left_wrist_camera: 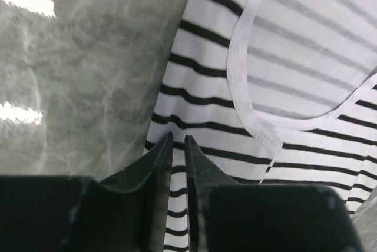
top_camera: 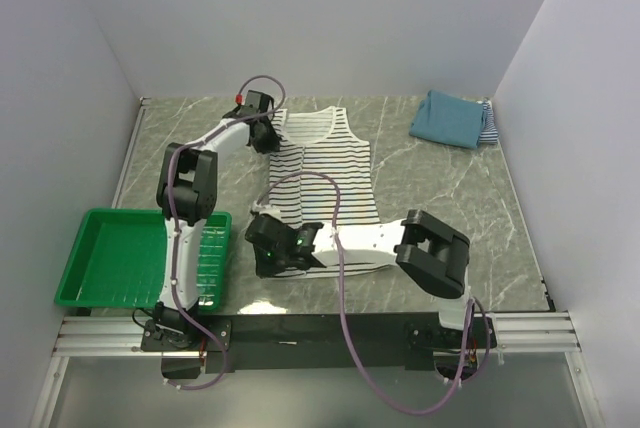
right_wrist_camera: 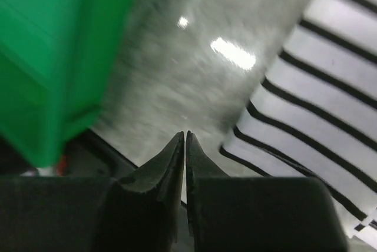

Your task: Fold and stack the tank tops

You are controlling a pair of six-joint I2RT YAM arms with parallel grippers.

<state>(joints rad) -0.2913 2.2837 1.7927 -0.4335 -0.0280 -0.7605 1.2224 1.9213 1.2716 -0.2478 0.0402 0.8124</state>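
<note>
Left end effector [left_wrist_camera: 178, 139] nearly closed at shoulder of striped tank top [left_wrist_camera: 206, 81] — right end effector [right_wrist_camera: 185, 135] closed, beside hem.

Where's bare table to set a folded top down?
Best: the marble table right of the spread black-and-white tank top, nearer than the folded teal tank top. Smaller patch far-left, between the wall and the left arm. Crowded near-left: green basket and right gripper at the hem.
</note>
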